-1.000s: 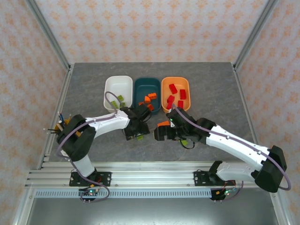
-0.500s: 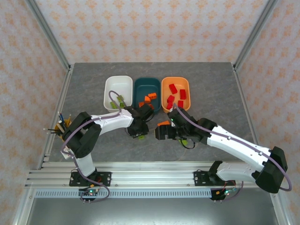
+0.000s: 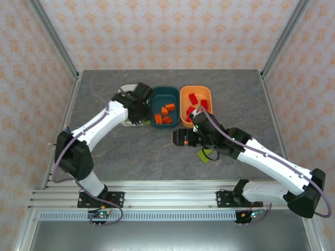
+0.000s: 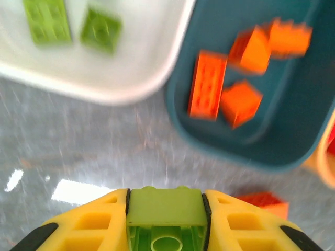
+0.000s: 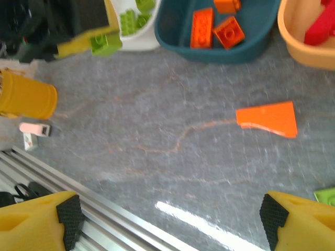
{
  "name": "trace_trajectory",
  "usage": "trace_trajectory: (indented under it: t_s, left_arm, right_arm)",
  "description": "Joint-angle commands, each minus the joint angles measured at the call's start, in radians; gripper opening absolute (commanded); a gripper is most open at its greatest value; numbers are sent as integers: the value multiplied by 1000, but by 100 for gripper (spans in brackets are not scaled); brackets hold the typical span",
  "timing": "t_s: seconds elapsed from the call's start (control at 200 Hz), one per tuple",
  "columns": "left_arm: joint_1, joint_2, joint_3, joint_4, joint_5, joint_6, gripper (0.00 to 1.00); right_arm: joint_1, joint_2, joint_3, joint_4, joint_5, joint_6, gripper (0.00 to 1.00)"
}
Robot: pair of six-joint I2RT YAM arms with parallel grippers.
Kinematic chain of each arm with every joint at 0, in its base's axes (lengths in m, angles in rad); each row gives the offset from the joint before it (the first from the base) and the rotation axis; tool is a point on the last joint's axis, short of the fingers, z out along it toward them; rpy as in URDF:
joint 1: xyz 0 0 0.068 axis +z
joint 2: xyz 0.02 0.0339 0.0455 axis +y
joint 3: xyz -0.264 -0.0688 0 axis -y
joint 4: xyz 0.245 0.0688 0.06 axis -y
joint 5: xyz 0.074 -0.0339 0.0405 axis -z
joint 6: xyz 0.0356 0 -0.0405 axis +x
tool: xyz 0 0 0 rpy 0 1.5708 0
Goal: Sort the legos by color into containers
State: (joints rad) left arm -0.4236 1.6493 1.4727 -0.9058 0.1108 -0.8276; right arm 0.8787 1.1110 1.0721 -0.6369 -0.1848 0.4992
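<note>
My left gripper (image 4: 166,232) is shut on a lime green lego (image 4: 165,206), held above the table just in front of the white container (image 4: 131,78) and the dark teal one (image 4: 293,130). Three green legos (image 4: 48,21) lie in the white container, and several orange legos (image 4: 207,83) lie in the teal one. From above, the left gripper (image 3: 137,106) hangs at the white container's (image 3: 124,89) near right corner. My right gripper (image 5: 170,219) is open above bare table. An orange lego (image 5: 267,119) lies ahead of it and a green lego (image 5: 327,195) at its right. Red legos (image 3: 193,99) lie in the orange container (image 3: 196,89).
A yellow cup (image 5: 26,95) stands at the table's left edge, near the aluminium rail (image 5: 78,193) along the front. Both forearms reach over the middle of the table. One green lego (image 3: 205,155) lies beside the right arm.
The left gripper shut on the green lego at mid-table and carried it back and left to the white container. The right gripper stayed open and shifted slightly.
</note>
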Motion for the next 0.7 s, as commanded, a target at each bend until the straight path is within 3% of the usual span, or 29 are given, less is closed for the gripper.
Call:
trace_trajectory:
  t_s: [0.0,0.18,0.435,0.696]
  left_arm:
    - [89,75,93,-52,1,83,30]
    - [207,314,306,-22,87,84,30]
    - [255,609,608,-84,170,76,30]
    - [259,627,528,-76,143,45,31]
  right_arm:
    - [-14,47,56,78,56,-14,91]
    - [-66,168,143,127,26,8,91]
    - [-96,277,235,101,10,15,91]
    - [-115,304,222,81,19,27,91]
